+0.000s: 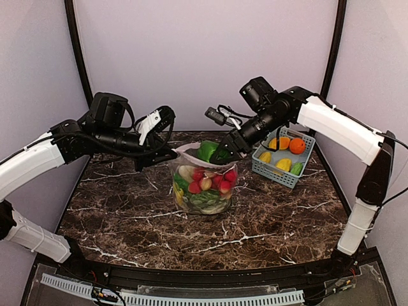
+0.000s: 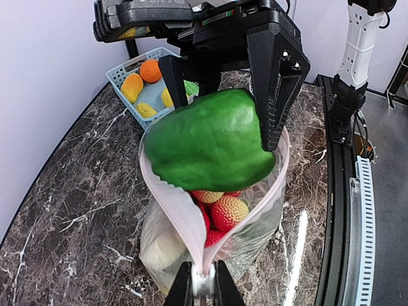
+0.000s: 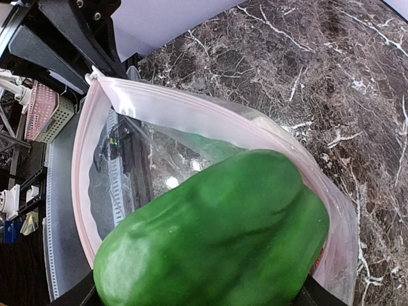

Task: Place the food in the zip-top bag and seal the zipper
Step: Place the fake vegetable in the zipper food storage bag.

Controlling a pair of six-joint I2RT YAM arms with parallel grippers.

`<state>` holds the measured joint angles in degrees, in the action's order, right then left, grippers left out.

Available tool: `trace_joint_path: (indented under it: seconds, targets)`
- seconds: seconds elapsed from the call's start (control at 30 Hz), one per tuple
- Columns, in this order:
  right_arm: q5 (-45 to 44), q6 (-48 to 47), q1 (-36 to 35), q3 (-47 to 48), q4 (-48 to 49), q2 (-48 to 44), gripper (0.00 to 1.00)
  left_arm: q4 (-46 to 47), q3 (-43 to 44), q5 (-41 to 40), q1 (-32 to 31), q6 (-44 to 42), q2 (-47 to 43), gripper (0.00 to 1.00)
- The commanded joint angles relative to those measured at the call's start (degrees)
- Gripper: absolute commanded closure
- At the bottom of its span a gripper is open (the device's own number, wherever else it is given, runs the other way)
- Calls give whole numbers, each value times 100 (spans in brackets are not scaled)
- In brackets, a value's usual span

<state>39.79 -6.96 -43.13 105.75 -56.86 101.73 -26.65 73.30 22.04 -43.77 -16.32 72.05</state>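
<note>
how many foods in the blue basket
5 visible: orange ball and orange wedge at the back, two yellow pieces in front, green piece near right; others may be hidden.

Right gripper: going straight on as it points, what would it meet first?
The right gripper, carrying the green pepper, would likely enter the open zip-top bag and hit the red fruits inside.

Bright, even light is cast from above; glare is seen on the table point(image 2: 298, 237), bag point(image 3: 159, 159) and green pepper point(image 2: 210, 140).
</note>
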Motion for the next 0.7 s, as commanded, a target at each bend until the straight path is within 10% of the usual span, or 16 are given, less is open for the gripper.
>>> trace_joint_path:
  seconds: [0.0,0.67]
  targets:
    - [-248,-119,-69,-4,-387,33,42,89,-61,-69,-15,-44,-231,99]
    - [-656,-122,-160,-58,-345,-562,6,82,-44,-194,-10,4,-169,99]
